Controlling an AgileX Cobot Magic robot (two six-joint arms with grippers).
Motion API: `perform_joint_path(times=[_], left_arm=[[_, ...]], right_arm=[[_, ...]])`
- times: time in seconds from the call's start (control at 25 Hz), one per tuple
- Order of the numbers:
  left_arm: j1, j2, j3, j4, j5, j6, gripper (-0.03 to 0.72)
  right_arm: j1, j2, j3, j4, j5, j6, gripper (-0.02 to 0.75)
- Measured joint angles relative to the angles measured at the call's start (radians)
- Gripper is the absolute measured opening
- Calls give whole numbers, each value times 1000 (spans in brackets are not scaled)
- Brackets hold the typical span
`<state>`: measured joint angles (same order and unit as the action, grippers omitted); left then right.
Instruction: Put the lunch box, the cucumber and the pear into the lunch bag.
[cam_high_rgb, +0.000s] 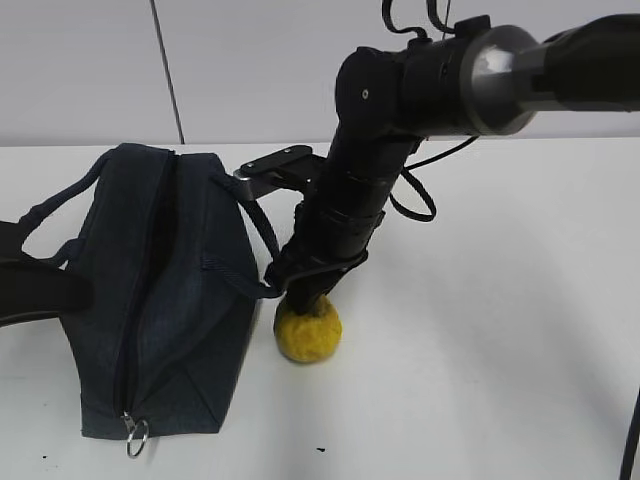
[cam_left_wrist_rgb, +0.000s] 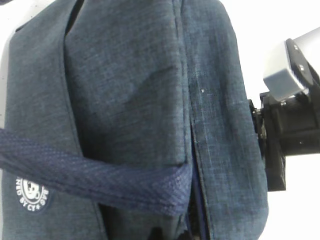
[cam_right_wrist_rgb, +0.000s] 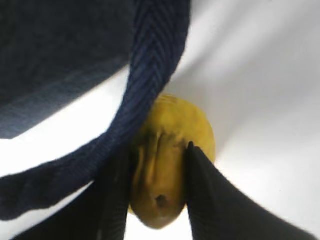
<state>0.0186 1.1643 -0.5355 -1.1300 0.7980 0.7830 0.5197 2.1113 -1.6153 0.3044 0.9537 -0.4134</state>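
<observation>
Two of my right jaws (cam_right_wrist_rgb: 159, 185) clenched the pear (cam_high_rgb: 307, 331) on the surface (cam_high_rgb: 500, 330), at three o'clock of the lunch bag (cam_high_rgb: 160, 290). Its handle (cam_right_wrist_rgb: 150, 85) touched the pear, so lifting likely needed care. Whether my left jaws gripped anything, I couldn't tell.

The right arm reached in from the upper right and bent steeply down toward the middle of the scene, wrist nearly vertical. Its black two-fingered right gripper (cam_high_rgb: 308, 300) pointed down, its dark fingers (cam_right_wrist_rgb: 207, 200) pressed against both sides of the small yellow-brown mottled pear (cam_right_wrist_rgb: 172, 160). The left gripper's dark body (cam_high_rgb: 40, 290) lay at the left edge, its fingers hidden.
</observation>
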Motion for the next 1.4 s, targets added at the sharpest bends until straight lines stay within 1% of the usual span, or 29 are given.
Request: perform_joint_path(times=[0.2,0.36,0.48,0.84,0.96,1.08,1.2,1.4], left_arm=[[0,0,0,0,0,0,-14],[0,0,0,0,0,0,-14],[0,0,0,0,0,0,-14],[0,0,0,0,0,0,-14],[0,0,0,0,0,0,-14],[0,0,0,0,0,0,-14],[0,0,0,0,0,0,-14],[0,0,0,-1,0,0,-14]], right_arm=[[0,2,-55,-96,82,27,254],[0,2,-129,-211,159,104,253],[0,2,-181,-268,208,148,253],[0,-31,-342,-280,271,203,251],[0,-78,-385,-246,281,206,251],[0,-121,-404,-168,284,206,251],[0,-151,-413,-61,282,192,251],[0,-153,-413,174,229,119,251]])
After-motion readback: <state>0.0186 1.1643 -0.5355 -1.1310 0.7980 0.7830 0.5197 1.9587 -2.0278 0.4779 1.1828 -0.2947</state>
